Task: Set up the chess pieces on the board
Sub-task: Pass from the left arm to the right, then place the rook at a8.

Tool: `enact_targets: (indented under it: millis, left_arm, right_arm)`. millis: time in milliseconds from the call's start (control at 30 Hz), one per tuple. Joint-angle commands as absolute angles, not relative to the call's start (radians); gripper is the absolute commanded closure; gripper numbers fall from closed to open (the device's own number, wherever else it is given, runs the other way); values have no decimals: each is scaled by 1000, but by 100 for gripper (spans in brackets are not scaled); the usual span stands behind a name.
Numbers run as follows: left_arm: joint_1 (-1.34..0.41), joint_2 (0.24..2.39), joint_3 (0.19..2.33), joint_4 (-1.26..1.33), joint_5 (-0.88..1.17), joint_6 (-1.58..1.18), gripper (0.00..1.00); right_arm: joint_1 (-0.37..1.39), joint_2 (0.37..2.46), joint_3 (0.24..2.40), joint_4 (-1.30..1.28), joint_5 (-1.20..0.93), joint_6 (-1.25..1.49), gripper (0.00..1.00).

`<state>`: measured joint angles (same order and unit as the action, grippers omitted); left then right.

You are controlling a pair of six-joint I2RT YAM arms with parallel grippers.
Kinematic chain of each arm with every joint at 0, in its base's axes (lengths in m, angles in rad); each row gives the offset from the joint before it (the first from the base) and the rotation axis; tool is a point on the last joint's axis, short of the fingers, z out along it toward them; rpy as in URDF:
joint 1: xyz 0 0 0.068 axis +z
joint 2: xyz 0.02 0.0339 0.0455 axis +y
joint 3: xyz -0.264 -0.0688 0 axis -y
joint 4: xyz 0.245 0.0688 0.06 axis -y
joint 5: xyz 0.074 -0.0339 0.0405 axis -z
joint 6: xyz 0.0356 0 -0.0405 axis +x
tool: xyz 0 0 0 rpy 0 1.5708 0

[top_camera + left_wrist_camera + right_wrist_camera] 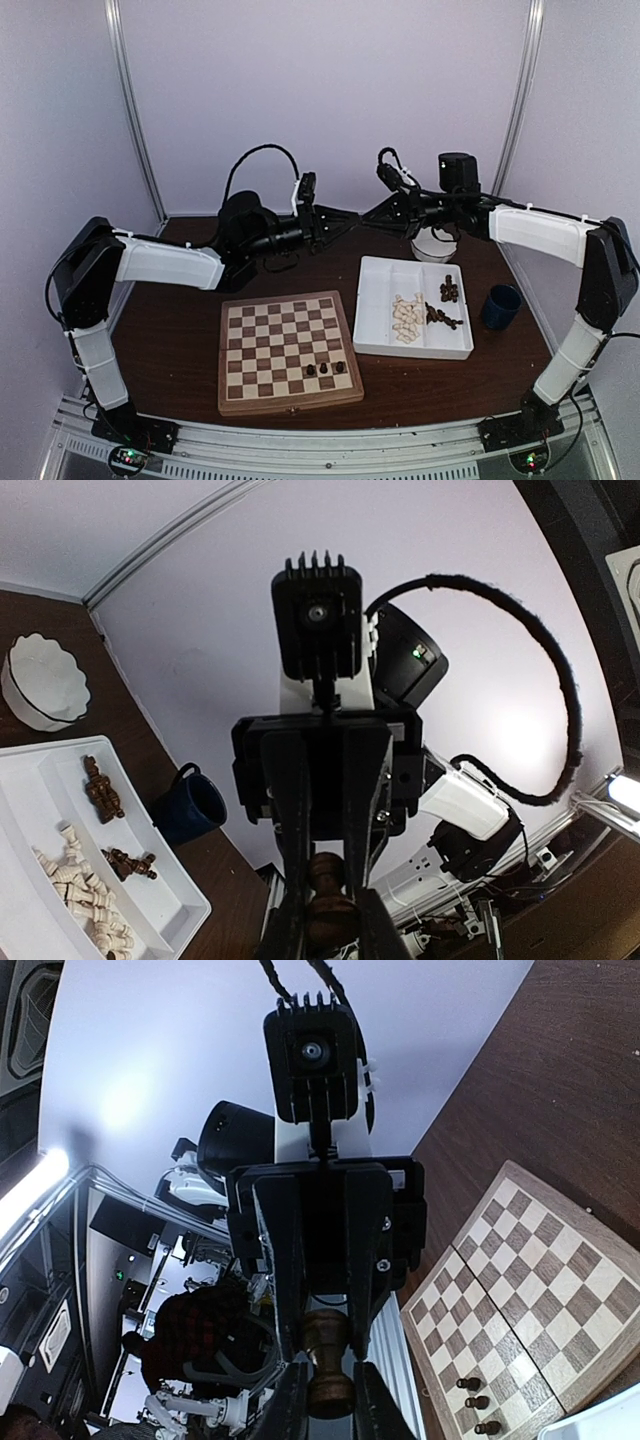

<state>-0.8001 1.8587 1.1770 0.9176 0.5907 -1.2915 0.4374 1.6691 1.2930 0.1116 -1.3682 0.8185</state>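
Observation:
My left gripper (348,216) and right gripper (370,214) meet tip to tip in the air above the back of the table. Both are shut on one dark brown chess piece, seen in the left wrist view (331,905) and the right wrist view (330,1365). The left fingers hold one end and the right fingers the other. The board (290,405) lies at the front centre. Three dark pieces (325,369) stand in its near right corner and also show in the right wrist view (475,1402).
A white divided tray (372,300) right of the board holds cream pieces (406,317) and dark pieces (446,300). A dark blue cup (499,305) stands right of the tray. A white scalloped bowl (436,247) sits behind it, under the right arm.

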Motion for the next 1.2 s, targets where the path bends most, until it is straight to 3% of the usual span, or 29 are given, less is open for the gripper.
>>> enact_targets:
  millis: [0, 233, 333, 533, 767, 967, 1167]
  left_arm:
    - [-802, 1864, 1162, 920, 588, -1283, 87]
    - [-799, 1773, 1127, 795, 586, -1173, 68]
    - [-777, 1705, 1083, 689, 583, -1118, 48]
    - [-705, 1529, 1012, 325, 470, -920, 43]
    - [-692, 1397, 1141, -282, 50, -671, 33]
    - [-656, 1327, 1092, -314, -19, -690, 32]
    - [-655, 1322, 1067, -311, -1, -712, 32]
  right_arm:
    - [431, 1658, 1396, -256, -1302, 498, 91]
    - [432, 1648, 1538, -736, -1145, 40, 91]
    - [449, 1646, 1578, -907, -1031, -150, 92]
    - [637, 1623, 1594, -1134, -665, -457, 92]
    - [935, 1649, 1519, -1179, -330, -602, 93]
    - [1113, 1728, 1513, -1172, -175, -649, 93]
    - [1171, 1837, 1568, -1171, -119, -652, 93]
